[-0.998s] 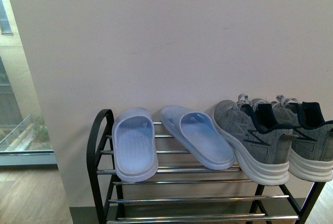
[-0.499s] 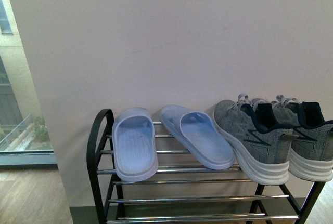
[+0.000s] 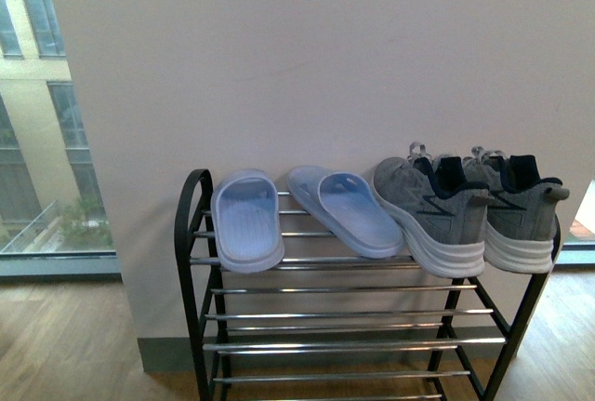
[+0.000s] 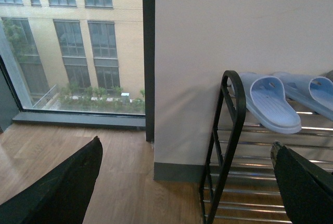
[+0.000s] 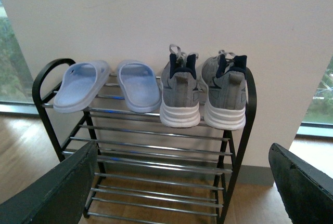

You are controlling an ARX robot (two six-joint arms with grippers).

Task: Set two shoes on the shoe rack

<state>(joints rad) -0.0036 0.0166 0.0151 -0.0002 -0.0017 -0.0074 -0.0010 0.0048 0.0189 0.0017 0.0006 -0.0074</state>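
Shoes [image 3: 465, 210] smaller vs before – on rack [image 3: 193, 233] top, camera back

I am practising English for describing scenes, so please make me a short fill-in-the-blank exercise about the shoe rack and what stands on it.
1. Both grey sneakers stand on the ____ tier of the shoe rack.
2. Beside the sneakers lie two light ____ slippers.
3. The sneakers' ____ point toward the wall.
4. The left gripper and right gripper hold ____.

Missing words: top; blue; toes; nothing
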